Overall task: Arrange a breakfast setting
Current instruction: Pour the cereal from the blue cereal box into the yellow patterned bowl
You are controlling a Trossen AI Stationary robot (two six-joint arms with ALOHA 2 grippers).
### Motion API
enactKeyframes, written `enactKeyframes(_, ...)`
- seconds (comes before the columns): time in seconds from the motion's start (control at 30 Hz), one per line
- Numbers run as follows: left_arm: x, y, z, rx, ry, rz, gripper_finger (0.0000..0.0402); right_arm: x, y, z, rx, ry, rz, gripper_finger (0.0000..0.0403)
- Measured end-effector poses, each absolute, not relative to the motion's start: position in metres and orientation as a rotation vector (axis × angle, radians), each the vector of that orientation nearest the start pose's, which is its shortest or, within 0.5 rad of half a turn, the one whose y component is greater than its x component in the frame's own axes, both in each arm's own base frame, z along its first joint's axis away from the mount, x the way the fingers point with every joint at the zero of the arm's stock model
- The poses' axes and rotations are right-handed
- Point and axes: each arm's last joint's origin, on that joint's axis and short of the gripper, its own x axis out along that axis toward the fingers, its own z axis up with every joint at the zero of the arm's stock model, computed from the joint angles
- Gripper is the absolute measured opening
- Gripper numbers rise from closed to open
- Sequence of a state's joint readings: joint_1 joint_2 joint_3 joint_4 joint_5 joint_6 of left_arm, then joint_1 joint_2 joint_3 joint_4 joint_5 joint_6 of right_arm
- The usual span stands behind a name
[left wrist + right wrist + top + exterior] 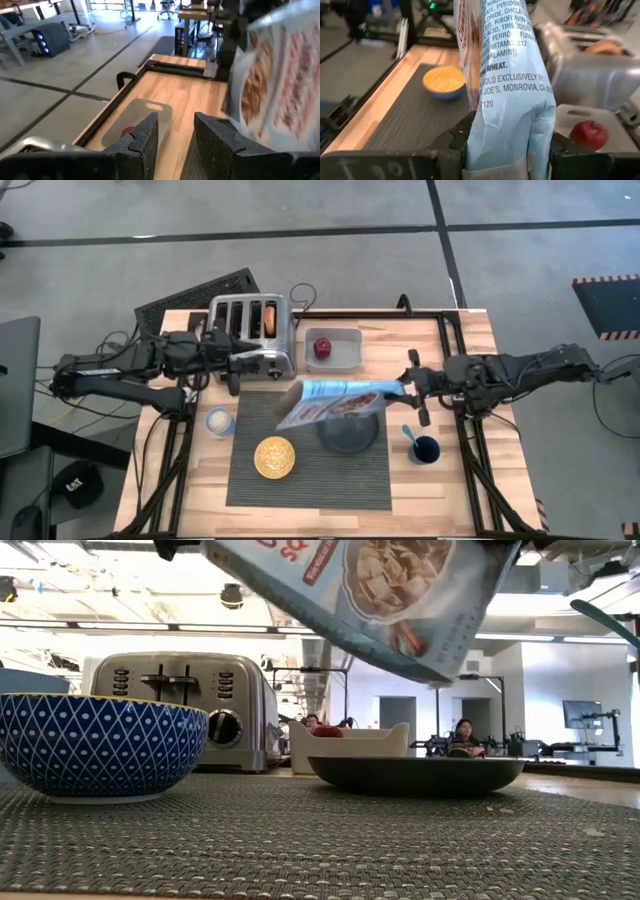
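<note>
- The placemat (308, 463), dark grey and ribbed, lies on the wooden table (470, 480) toward six o'clock in the overhead view.
- On the mat at its eight o'clock sits the bowl (274, 457), yellow inside and blue-patterned outside; from table level it stands large and close (97, 744).
- The dark plate (349, 434) rests at the mat's one o'clock, partly shadowed by what hangs above it.
- Above the plate the cereal box (335, 402) is tilted in the air, its free end dipping toward nine o'clock; it blocks much of the plate from above and fills the top of the table-level picture (370, 595).
- The right gripper (408, 390) pinches the box's end at three o'clock; its own camera shows both fingers (454, 142) pressed against the blue carton (512, 85).
- The cup (425, 449) stands off the mat at three o'clock, with the spoon (409, 433) sticking out of it.
- The apple (322, 348) lies in a clear tray (348, 362) at twelve o'clock, just beside the toaster (252, 332).
- A bagel (269, 318) sits in one toaster slot.
- The left gripper (237, 362) hovers at the toaster's front, fingers (141, 142) spread apart and holding nothing.
- A small light-blue bowl with pale contents lies just off the mat at nine o'clock.
- People sit in the room beyond the table (463, 732).
</note>
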State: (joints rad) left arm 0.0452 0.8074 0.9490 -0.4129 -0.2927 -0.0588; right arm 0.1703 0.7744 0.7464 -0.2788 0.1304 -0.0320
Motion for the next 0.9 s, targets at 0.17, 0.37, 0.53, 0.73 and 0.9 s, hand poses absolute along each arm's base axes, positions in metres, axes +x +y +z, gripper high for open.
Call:
enactKeyframes(0.17, 0.168, 0.015, 0.346, 0.018, 0.285, 0.333, 0.0114, 0.157, 0.010, 0.307, -0.102, 0.170, -0.031, 0.0148)
enactKeyframes(0.37, 0.177, 0.015, 0.322, -0.008, 0.218, 0.333, 0.0114, 0.154, -0.003, 0.304, -0.106, 0.019, -0.059, 0.0148)
enactKeyframes(0.53, 0.184, 0.014, 0.304, 0.009, 0.183, 0.305, 0.0114, 0.157, -0.012, 0.300, -0.108, -0.132, -0.104, 0.0148)
enactKeyframes(0.73, 0.191, 0.014, 0.299, 0.032, 0.182, 0.272, 0.0117, 0.163, -0.016, 0.295, -0.110, -0.217, -0.127, 0.0148)
enactKeyframes(0.9, 0.195, 0.013, 0.299, 0.023, 0.174, 0.247, 0.0149, 0.173, -0.017, 0.294, -0.117, -0.245, -0.107, 0.0148)
